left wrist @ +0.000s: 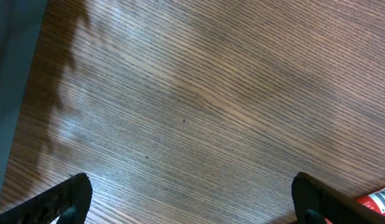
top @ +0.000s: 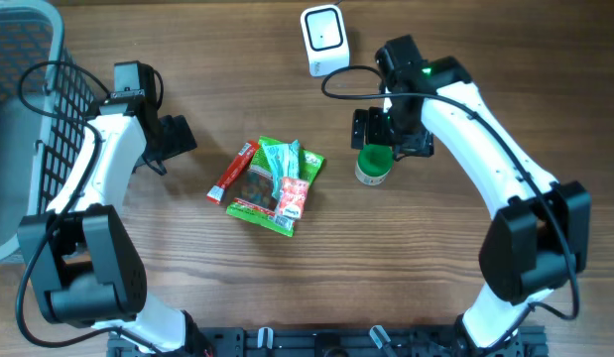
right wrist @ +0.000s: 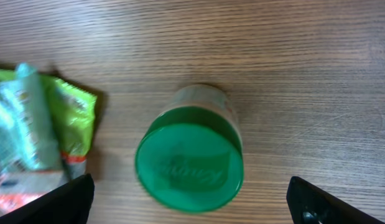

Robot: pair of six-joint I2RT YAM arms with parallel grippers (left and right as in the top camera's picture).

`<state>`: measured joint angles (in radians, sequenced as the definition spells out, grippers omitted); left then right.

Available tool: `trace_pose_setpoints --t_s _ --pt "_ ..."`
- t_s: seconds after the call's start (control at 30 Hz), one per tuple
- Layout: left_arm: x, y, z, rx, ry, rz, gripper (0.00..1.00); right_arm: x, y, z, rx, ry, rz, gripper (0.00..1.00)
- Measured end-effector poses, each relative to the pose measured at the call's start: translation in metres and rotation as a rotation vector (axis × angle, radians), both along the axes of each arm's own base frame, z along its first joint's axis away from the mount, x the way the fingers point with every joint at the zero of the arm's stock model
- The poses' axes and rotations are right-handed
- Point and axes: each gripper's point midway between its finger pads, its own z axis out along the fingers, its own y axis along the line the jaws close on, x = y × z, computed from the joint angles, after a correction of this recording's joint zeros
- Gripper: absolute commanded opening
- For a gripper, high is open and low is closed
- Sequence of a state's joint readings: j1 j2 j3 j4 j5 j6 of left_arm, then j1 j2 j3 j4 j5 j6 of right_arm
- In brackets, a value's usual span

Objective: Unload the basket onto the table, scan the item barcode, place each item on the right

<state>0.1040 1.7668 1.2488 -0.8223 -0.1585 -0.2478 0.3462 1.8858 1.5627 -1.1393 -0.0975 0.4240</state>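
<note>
The left hand [left wrist: 191, 200] hangs over the wood-grain counter [left wrist: 204, 93] with its two black fingers [left wrist: 68, 198] spread wide, and bare wood shows between them. Just beside the farther finger, a red-and-white packet [left wrist: 379, 200] pokes into the corner. A grey edge [left wrist: 9, 74] runs beyond the other finger.

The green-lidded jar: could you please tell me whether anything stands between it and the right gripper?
Nothing visible does. The right gripper hangs over the green-lidded jar with its jaws open, and the snack packets lie off to one side.
</note>
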Motion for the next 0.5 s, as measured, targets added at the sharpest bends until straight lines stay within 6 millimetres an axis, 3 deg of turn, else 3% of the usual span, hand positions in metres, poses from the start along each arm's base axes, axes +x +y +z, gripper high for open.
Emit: trace_pose_setpoints --t_s 0.23,0.37,0.5 --pt "0.000 0.000 0.000 0.000 0.000 0.000 1.00 0.000 -0.005 -0.023 -0.046 0.025 -0.080 0.88" --pt "0.000 0.000 0.000 0.000 0.000 0.000 1.00 -0.002 0.004 -0.039 -0.043 0.007 -0.068 0.88" --pt "0.000 0.000 0.000 0.000 0.000 0.000 1.00 -0.003 0.012 -0.042 -0.038 -0.005 -0.048 0.83"
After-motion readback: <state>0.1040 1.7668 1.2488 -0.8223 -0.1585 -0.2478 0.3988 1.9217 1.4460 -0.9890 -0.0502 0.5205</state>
